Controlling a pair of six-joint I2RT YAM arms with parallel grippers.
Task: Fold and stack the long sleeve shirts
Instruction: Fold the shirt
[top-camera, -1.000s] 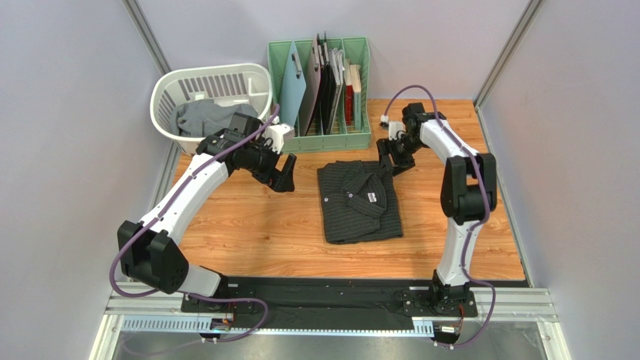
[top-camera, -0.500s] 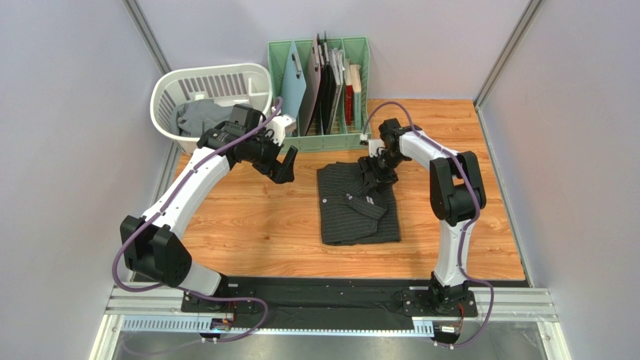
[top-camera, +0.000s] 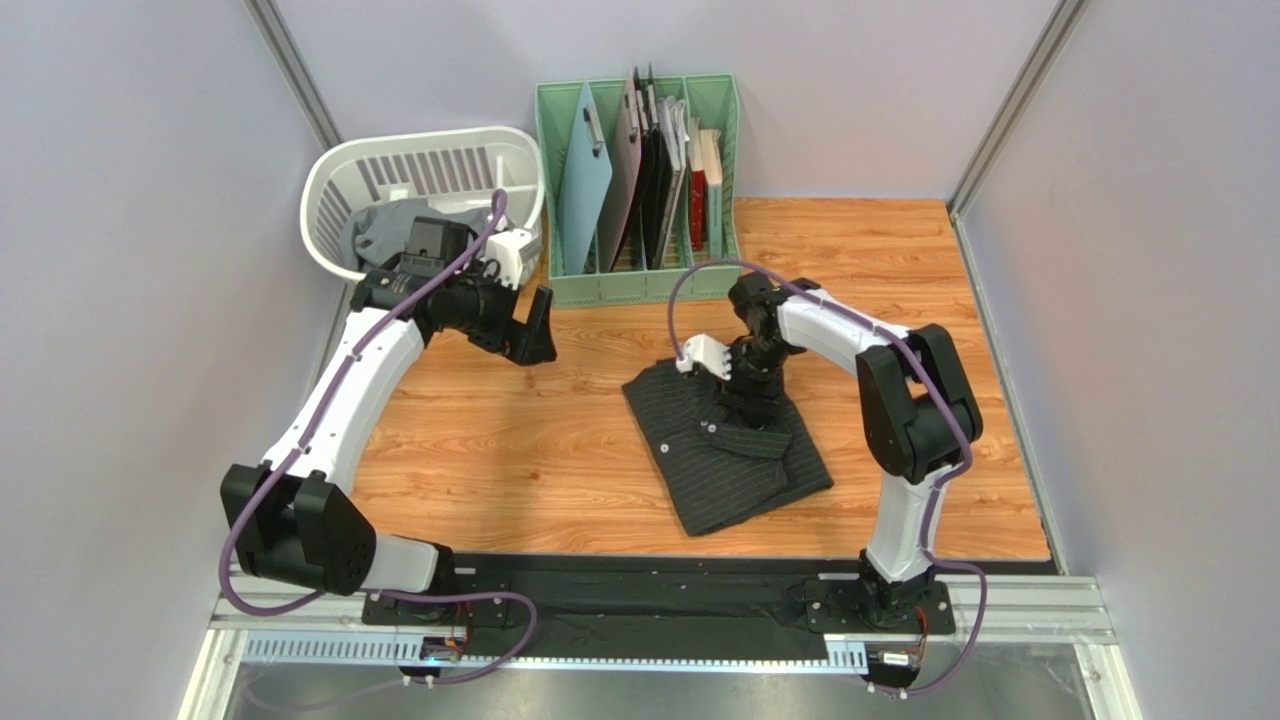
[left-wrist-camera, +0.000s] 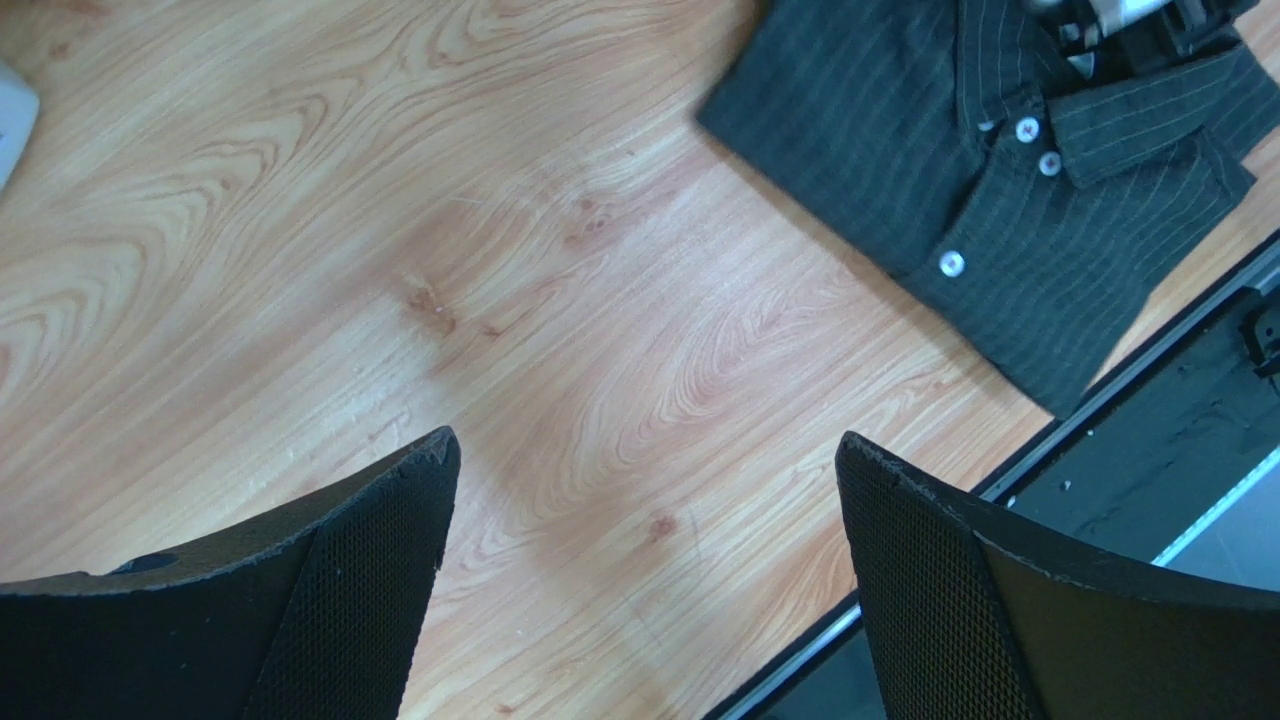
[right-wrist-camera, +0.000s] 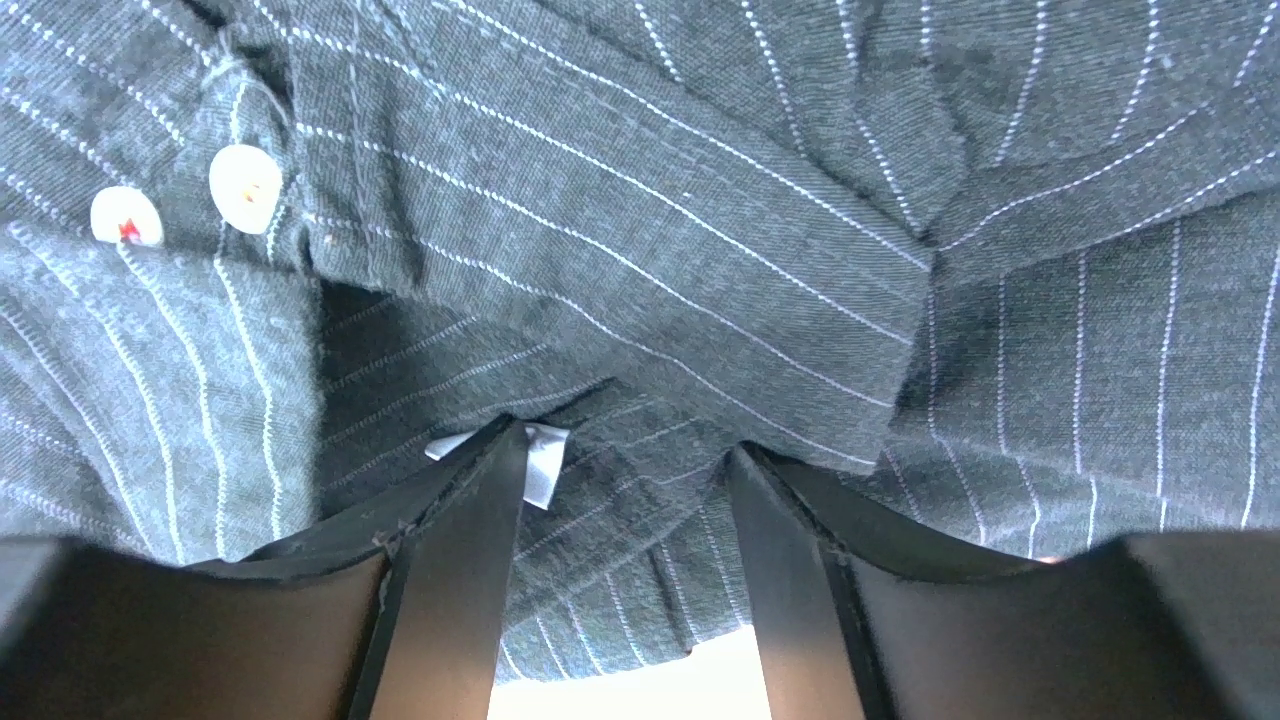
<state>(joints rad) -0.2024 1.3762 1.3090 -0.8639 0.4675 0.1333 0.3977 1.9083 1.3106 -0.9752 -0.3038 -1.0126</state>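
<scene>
The black pinstriped long sleeve shirt (top-camera: 736, 458) lies folded on the wooden table, turned at an angle, collar and pale buttons up. My right gripper (top-camera: 750, 402) points down onto its collar. In the right wrist view the collar cloth (right-wrist-camera: 601, 180) bunches between the fingers of this gripper (right-wrist-camera: 631, 438), beside a white label (right-wrist-camera: 544, 458). My left gripper (top-camera: 526, 333) hovers open over bare wood left of the shirt. The left wrist view shows that gripper (left-wrist-camera: 646, 450) empty, the shirt (left-wrist-camera: 962, 165) at top right. A grey shirt (top-camera: 386, 228) lies in the basket.
A white laundry basket (top-camera: 334, 192) stands at the back left. Next to it is a green rack (top-camera: 559, 180) holding flat boards and folders. Grey walls close in both sides, and a black rail (top-camera: 661, 578) runs along the near edge.
My right gripper moved from the top of the shirt down onto its collar, and the shirt has turned and slid toward the near edge. My left arm drew back to the left.
</scene>
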